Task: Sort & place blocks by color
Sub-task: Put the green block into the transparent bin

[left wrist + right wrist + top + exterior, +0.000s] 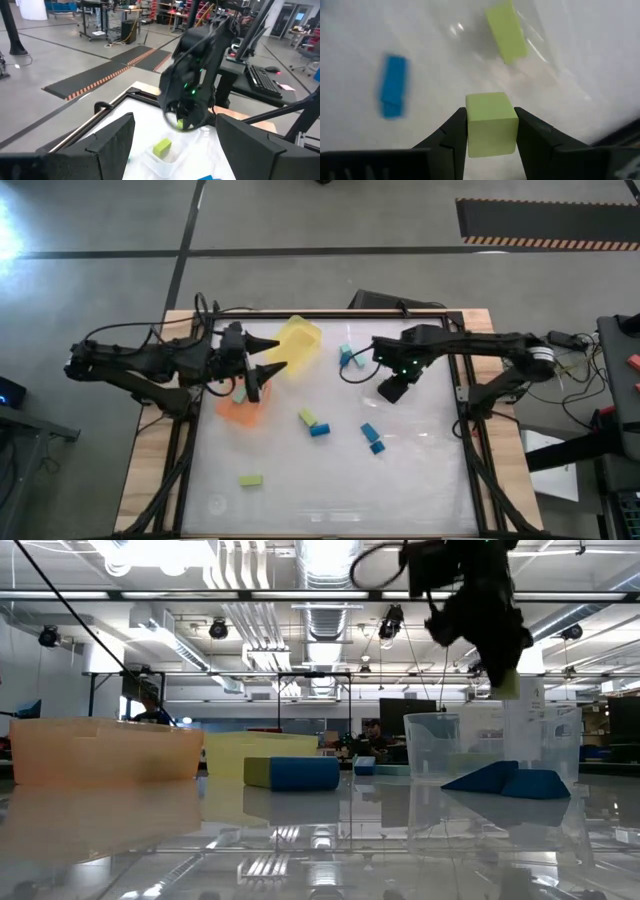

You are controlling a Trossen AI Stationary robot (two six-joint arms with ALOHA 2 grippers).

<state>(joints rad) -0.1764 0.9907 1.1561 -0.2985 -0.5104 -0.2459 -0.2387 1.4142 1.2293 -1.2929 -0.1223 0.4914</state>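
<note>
My right gripper (490, 112) points down, shut on a yellow-green block (490, 125), over a clear dish (540, 50) that holds another yellow-green block (506, 32). In the low view the held block (508, 683) hangs above the dish (470, 745). A blue block (393, 92) lies flat on the table beside the dish. My left gripper (281, 353) stands open and level at the table's left, by the yellow bin (297, 342) and above the orange bin (243, 410), with nothing between its fingers. My right gripper pinches the yellow-green block by two opposite sides (471, 127) between its two fingers. The fingers come from above, pointing down. The block's top face shows between the fingertips, and the block is lifted clear above the clear dish.
Loose blocks lie on the white table: a teal one (347, 356) at the back, a yellow-green and blue pair (313, 422) in the middle, blue ones (371, 436) to their right, and a yellow-green one (250, 479) near the front left. Dark blue blocks (510, 781) show beside the dish.
</note>
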